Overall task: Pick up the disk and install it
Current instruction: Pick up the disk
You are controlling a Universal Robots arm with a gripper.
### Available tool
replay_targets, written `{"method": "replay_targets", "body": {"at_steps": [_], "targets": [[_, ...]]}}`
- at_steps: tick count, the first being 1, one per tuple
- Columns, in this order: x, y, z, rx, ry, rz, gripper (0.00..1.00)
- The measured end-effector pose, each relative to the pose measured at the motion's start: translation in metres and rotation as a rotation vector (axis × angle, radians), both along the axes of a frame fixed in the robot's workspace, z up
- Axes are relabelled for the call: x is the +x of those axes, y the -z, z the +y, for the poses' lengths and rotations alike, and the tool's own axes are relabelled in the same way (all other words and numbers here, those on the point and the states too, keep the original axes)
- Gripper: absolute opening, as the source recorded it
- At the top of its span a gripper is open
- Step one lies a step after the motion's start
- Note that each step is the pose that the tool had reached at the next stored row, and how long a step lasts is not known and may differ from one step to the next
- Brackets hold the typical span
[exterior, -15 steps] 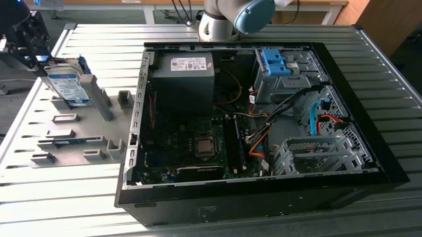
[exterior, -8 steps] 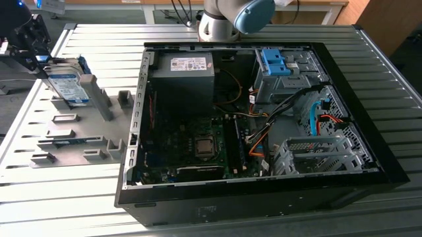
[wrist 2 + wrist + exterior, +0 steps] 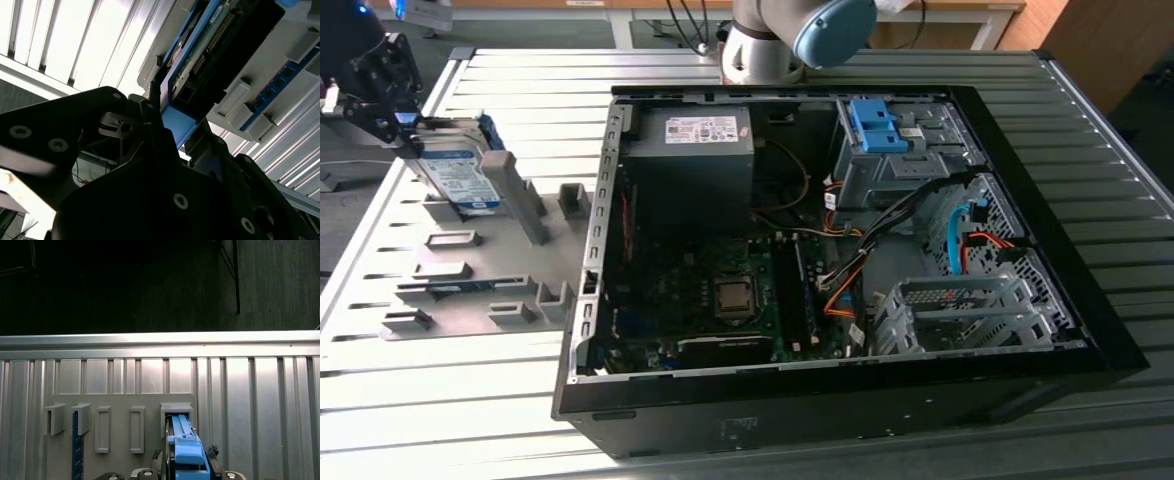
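In the exterior view the disk (image 3: 460, 178), silver-grey with a white-and-blue label and blue rails, stands on edge in a slot of the grey fixture plate (image 3: 480, 275), left of the open computer case (image 3: 1067, 300). My gripper (image 3: 411, 135) is at the disk's upper end. In the first wrist view the disk's blue tab (image 3: 187, 450) sits between my gripper (image 3: 187, 460) fingers, its far end in a grey holder (image 3: 176, 410). In the second wrist view the dark fingers (image 3: 150, 112) press against the blue rail (image 3: 177, 125) of the disk. The gripper is shut on the disk.
Inside the case a light-blue bracket (image 3: 874, 125) sits in the upper drive bay, with a black power supply (image 3: 694, 150), a motherboard (image 3: 720, 290) and orange cables (image 3: 834, 285). The fixture plate carries several other grey holders (image 3: 451, 240). The ribbed metal table (image 3: 440, 400) surrounds everything.
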State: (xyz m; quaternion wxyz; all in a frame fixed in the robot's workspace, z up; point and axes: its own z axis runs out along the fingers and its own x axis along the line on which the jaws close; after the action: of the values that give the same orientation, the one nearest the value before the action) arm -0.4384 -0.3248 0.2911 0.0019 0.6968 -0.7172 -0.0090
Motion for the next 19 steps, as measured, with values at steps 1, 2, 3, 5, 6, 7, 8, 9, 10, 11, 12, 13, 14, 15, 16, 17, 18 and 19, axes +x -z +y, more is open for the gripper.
{"method": "replay_targets", "body": {"at_steps": [1,2,3,5,6,7,8,9,10,11,12,13,14,15,16,17,18,19], "targets": [[0.0000,0.0000,0.0000,0.0000,0.000,0.0001,0.45],[0.0000,0.0001,0.0000,0.0000,0.000,0.0000,0.45],[0.0000,0.0001,0.0000,0.0000,0.000,0.0000,0.45],[0.0000,0.0003,0.0000,0.0000,0.000,-0.0001,0.45],[0.0000,0.0004,0.0000,-0.0001,0.000,0.0000,0.45],[0.0000,0.0006,0.0000,0.0000,0.000,0.0000,0.45],[0.0000,0.0007,0.0000,-0.0002,0.000,0.0000,0.45],[0.0000,0.0009,0.0000,-0.0004,0.000,0.0000,0.45],[0.0000,0.0009,0.0000,-0.0005,0.000,0.0000,0.43],[0.0000,0.0010,0.0000,-0.0008,0.000,0.0001,0.43],[0.0000,0.0011,-0.0001,-0.0009,0.000,0.0001,0.43],[0.0000,0.0012,-0.0001,-0.0012,0.000,0.0001,0.37],[0.0000,0.0013,-0.0001,-0.0015,0.000,0.0001,0.37],[0.0000,0.0013,-0.0001,-0.0020,0.000,0.0001,0.37],[0.0000,0.0013,-0.0001,-0.0023,0.000,0.0000,0.37],[0.0000,0.0013,-0.0001,-0.0024,0.000,0.0000,0.37],[0.0000,0.0013,-0.0001,-0.0025,0.000,0.0000,0.37],[0.0000,0.0013,-0.0001,-0.0026,0.000,0.0000,0.37]]}}
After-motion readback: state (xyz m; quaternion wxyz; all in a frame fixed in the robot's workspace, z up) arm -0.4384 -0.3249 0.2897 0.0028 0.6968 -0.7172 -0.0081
